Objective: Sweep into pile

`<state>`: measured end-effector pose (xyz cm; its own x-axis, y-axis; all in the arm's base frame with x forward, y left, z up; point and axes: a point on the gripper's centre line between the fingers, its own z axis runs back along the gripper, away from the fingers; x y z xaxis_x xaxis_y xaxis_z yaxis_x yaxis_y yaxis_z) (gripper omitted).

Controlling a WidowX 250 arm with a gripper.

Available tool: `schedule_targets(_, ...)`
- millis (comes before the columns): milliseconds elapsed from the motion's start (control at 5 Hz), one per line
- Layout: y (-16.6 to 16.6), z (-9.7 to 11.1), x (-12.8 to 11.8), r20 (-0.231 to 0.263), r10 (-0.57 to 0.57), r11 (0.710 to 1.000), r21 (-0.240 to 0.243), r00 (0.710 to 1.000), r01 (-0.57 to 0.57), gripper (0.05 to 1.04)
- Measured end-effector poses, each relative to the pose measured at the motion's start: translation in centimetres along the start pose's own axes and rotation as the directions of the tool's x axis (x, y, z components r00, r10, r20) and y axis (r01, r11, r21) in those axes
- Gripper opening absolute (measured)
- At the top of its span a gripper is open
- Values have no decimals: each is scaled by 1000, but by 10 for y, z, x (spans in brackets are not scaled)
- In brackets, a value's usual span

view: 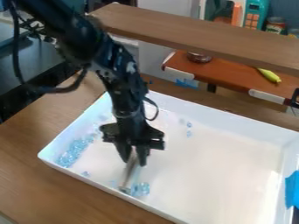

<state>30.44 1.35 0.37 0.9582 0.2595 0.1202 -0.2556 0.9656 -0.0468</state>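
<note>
My gripper (133, 158) hangs over the left part of a white tray (216, 148), shut on the upper end of a pale sweeping tool (130, 174). The tool slants down, and its lower end is at the tray floor near the front wall. Small clear-blue pieces (140, 189) lie right beside that lower end. A longer band of similar pieces (73, 151) runs along the tray's left wall. A few loose bits (189, 124) lie farther back, right of the arm, and a small one (86, 173) is near the front left wall.
The tray stands on a wooden table (35, 183), with blue tape (292, 188) at its right edge. Behind it are a wooden shelf board (192, 35) and a brown surface (234, 76) holding a yellow banana-like item (269, 75) and a dark round object (199, 57).
</note>
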Motion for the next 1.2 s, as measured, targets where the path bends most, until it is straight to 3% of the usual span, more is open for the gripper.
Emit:
schedule_targets(200, 27, 6, 6, -24, 16, 996, 89, 1000, -14, 356)
schedule_targets(400, 38, 12, 10, -42, 43, 994, 105, 998, -39, 357)
schedule_targets(600, 20, 27, 12, -45, 55, 998, -10, 997, -56, 357)
schedule_targets(800, -15, 45, 28, 14, 42, 995, -91, 999, -41, 356)
schedule_targets(1000, -56, 48, 35, 21, 26, 993, -115, 999, -24, 356)
schedule_targets(1200, -92, 28, 29, -16, -23, 995, -96, 1000, 21, 356)
